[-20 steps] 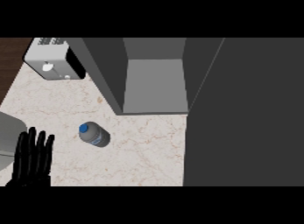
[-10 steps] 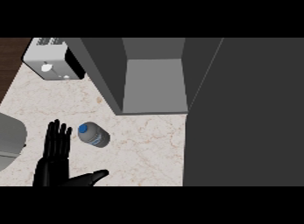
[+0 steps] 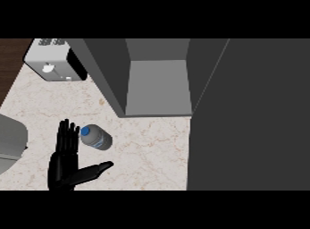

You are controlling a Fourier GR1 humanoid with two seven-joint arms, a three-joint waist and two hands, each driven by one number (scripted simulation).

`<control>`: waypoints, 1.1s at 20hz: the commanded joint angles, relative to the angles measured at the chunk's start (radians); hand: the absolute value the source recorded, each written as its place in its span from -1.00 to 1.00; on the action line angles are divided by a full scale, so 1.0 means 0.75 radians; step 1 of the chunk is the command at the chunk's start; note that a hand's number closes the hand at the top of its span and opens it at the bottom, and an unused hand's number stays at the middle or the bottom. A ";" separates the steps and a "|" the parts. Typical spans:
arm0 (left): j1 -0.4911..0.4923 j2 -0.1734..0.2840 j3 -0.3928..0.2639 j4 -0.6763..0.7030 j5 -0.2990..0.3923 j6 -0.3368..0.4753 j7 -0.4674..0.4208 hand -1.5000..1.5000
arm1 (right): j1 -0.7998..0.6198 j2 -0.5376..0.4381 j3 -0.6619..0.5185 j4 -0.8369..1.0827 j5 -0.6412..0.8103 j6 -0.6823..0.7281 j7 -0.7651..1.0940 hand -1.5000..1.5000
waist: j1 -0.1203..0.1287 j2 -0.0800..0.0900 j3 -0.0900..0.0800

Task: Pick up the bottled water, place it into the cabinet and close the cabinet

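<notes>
The bottled water [image 3: 94, 137], clear with a blue cap, stands upright on the marble counter [image 3: 150, 147], cap on top. My left hand [image 3: 63, 172] is open just left of it, fingers [image 3: 67, 138] straight and close beside the bottle, thumb spread out to the right below it. Nothing is held. The open grey cabinet [image 3: 158, 85] stands beyond the bottle, its inside showing. A wide dark cabinet door [image 3: 256, 116] fills the right of the view. My right hand does not show.
A white toaster [image 3: 52, 65] stands at the back left near the counter's edge. A large grey rounded object [image 3: 2, 143] sits at the left edge, close to my left hand.
My left hand has moved up and to the right, from the lower left edge to right beside the bottle, and its thumb has spread out. The bottle has not moved.
</notes>
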 commanded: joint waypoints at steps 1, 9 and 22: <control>-0.148 -0.008 0.078 0.245 0.021 -0.025 -0.097 -1.00 | 0.081 -0.021 -0.024 -0.238 -0.128 0.004 0.107 -1.00 | -0.005 0.003 -0.001; -0.202 0.049 0.139 0.398 0.030 -0.072 -0.188 -1.00 | 0.148 -0.044 -0.171 -0.128 -0.184 0.104 -0.060 -1.00 | 0.002 -0.003 0.001; -0.422 -0.004 0.233 0.806 0.155 -0.373 -0.424 -1.00 | 0.173 -0.026 -0.190 -0.162 -0.166 0.131 -0.082 -1.00 | 0.005 0.002 0.000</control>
